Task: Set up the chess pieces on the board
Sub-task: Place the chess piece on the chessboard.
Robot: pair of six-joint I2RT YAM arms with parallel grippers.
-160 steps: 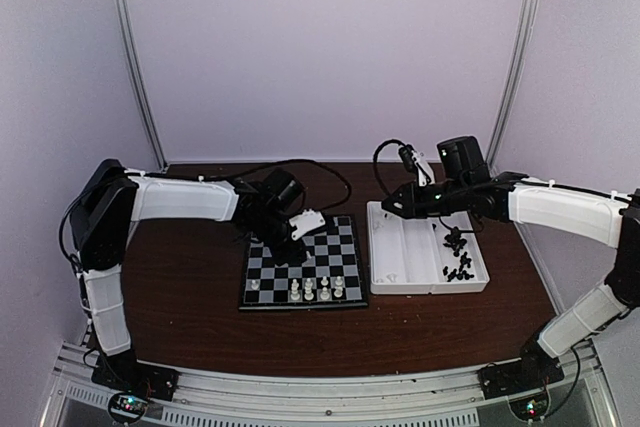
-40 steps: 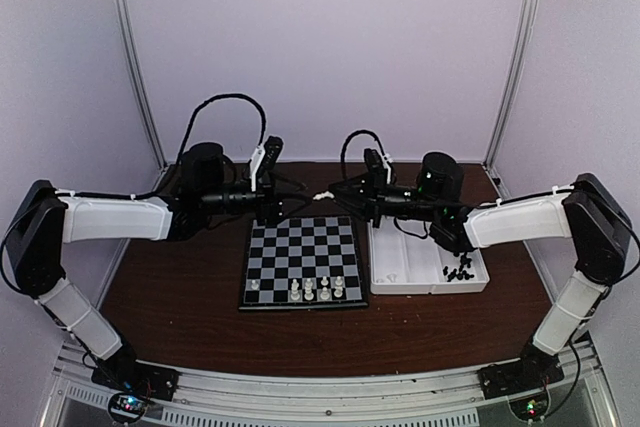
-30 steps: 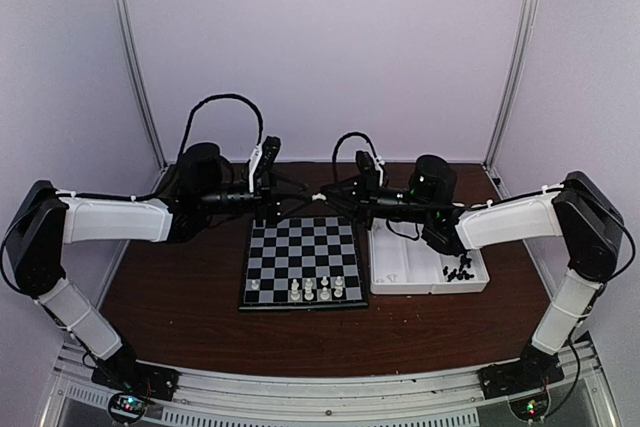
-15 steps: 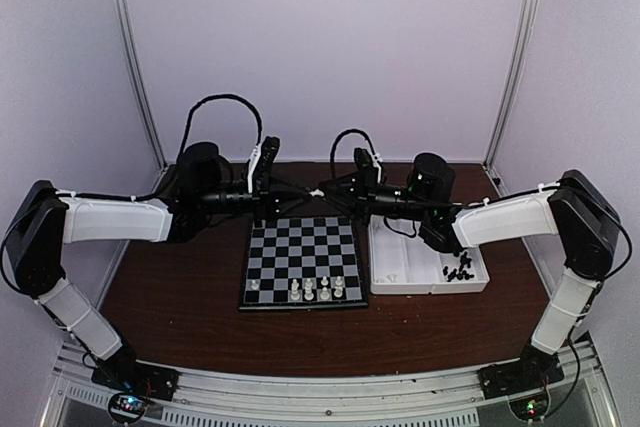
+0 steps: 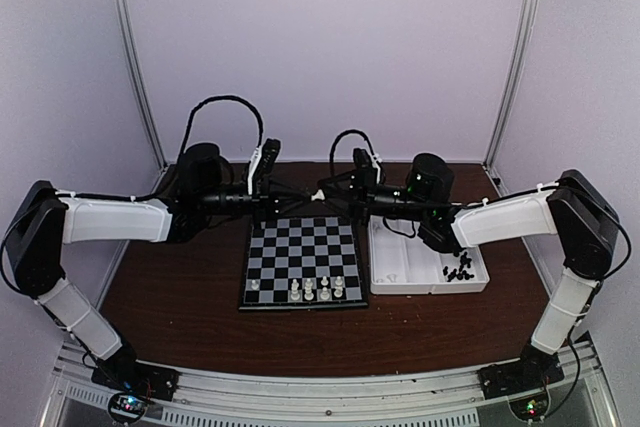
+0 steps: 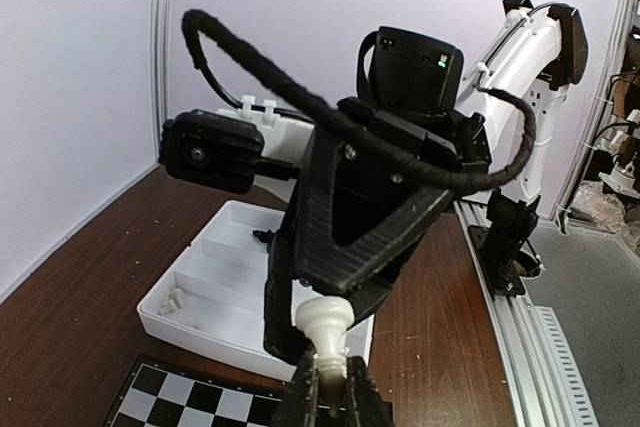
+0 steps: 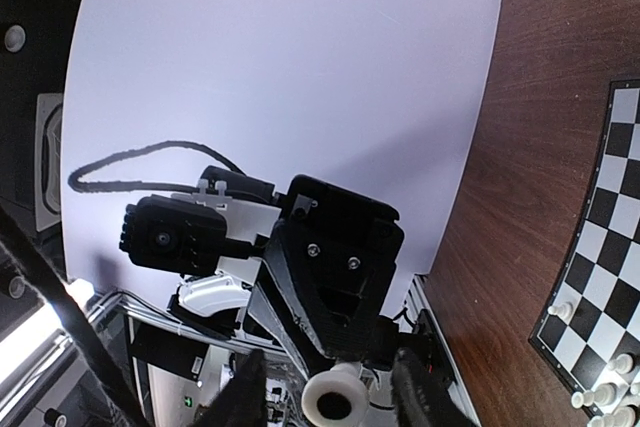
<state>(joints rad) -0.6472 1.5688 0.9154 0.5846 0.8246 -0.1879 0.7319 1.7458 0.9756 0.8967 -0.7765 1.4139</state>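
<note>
STEP: mid-air handover of the small white plastic chess piece [image 6: 322,319], at centre of the top view, above the far edge of the flat black-and-pale checked board [image 5: 300,247] | LEFT: your left pincer [image 6: 330,392] grips its stem | RIGHT: your right pincer [image 7: 333,392] stands parted, clear of its base | NEXT: likely back the right away, then lower the piece onto its square.

robotics lab, test cell. left arm [image 5: 110,219] and right arm [image 5: 510,219] are bolted to an aluminium rail [image 5: 320,392] at the near edge of a dark wood table [image 5: 190,287]. plain pale lilac panels [image 5: 320,47] close in the back and both sides, framed by metal uprights [image 5: 135,67]. small boards with lit leds [image 5: 128,405] sit at the arm bases. black cables [image 5: 225,102] loop above the wrists. left wrist view: beyond the rail, grey floor [image 6: 590,347] and more rig hardware [image 6: 625,162], too blurred to identify.
</note>
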